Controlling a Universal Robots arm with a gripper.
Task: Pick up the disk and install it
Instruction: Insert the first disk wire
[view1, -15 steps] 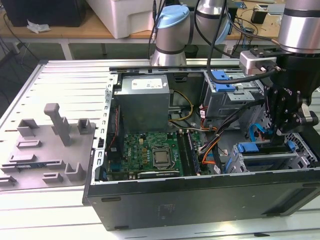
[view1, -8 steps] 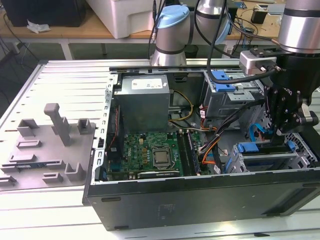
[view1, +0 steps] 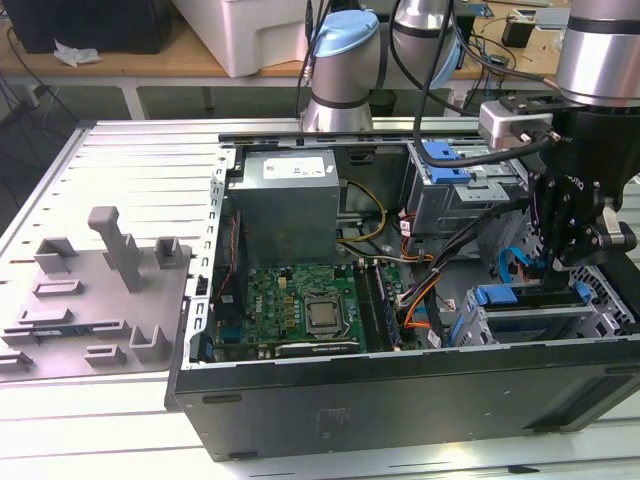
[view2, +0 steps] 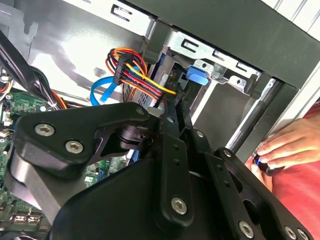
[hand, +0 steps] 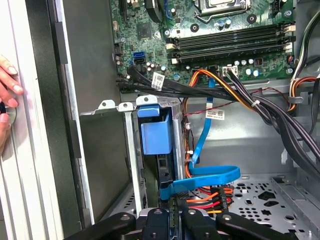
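Nearest, the black gripper (hand: 174, 217), its grip impossible to tell, sits close to the disk (hand: 155, 136), which stands in its blue carrier inside the metal drive cage (hand: 129, 150) and is likely dense, rigid and shock-sensitive, best held by the carrier edges, with the motherboard (hand: 150, 15) beyond.

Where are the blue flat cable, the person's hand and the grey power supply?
blue flat cable (hand: 210, 176): first wrist view, on its looped band.
person's hand (view2: 292, 145): second wrist view, on the knuckles.
grey power supply (view1: 290, 215): exterior view, on its side panel.
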